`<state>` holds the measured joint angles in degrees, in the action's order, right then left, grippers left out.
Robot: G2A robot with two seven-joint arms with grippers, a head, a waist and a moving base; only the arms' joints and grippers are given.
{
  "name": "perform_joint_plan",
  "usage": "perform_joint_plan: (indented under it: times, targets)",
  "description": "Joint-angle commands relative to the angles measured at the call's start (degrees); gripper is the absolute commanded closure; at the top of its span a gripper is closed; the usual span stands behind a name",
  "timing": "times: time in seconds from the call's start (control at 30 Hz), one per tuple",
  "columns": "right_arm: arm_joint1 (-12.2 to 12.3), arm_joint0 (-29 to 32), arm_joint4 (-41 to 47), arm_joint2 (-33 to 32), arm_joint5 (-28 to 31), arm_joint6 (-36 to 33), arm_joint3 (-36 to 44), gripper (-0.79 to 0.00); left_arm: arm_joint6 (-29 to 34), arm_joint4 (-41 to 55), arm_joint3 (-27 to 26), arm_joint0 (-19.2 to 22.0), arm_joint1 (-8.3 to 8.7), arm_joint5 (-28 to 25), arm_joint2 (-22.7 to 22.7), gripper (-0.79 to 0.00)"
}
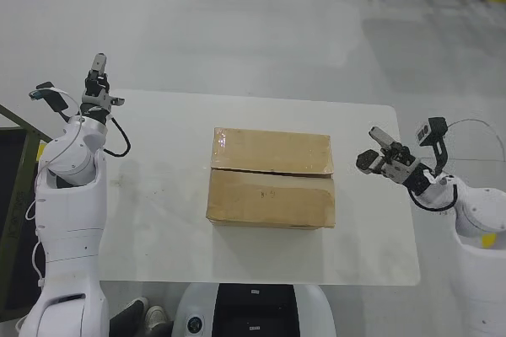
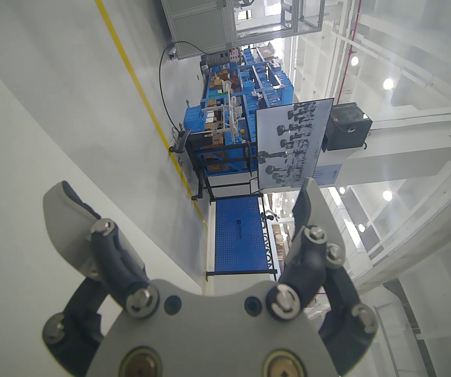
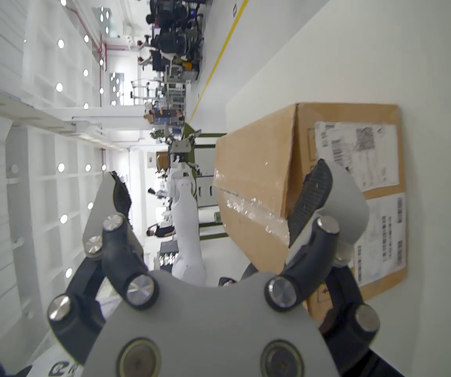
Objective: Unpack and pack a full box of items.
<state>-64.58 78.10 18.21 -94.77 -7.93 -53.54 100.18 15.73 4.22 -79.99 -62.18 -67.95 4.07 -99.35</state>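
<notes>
The left end effector (image 1: 97,66), wide open, points away at the counter's (image 1: 152,219) far left corner. The closed box (image 1: 270,177) sits mid-counter, its long axis running left to right. The right end effector (image 1: 370,148), also wide open, faces the box's right end and is the nearer one.

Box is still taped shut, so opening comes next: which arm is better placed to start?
Right, probably. The right tool is open and points at the box from beside its end, with the taped seam in its wrist view. The left tool points away from it, toward the room.
</notes>
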Motion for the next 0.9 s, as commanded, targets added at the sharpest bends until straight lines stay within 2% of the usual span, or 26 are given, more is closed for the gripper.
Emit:
perform_joint_plan:
  times: [0.0, 0.2, 0.87]
  targets:
    - [0.3, 0.5, -0.4, 0.1, 1.0, -3.4, 0.4, -0.785, 0.0, 0.0, 0.0, 0.0, 0.00, 0.0, 0.0, -0.785]
    - [1.1, 0.2, -1.1, 1.1, 2.1, -12.2, -0.2, -0.785, 0.0, 0.0, 0.0, 0.0, 0.00, 0.0, 0.0, -0.785]
    - [1.1, 0.2, -1.1, 1.1, 2.1, -12.2, -0.2, -0.785, 0.0, 0.0, 0.0, 0.0, 0.00, 0.0, 0.0, -0.785]
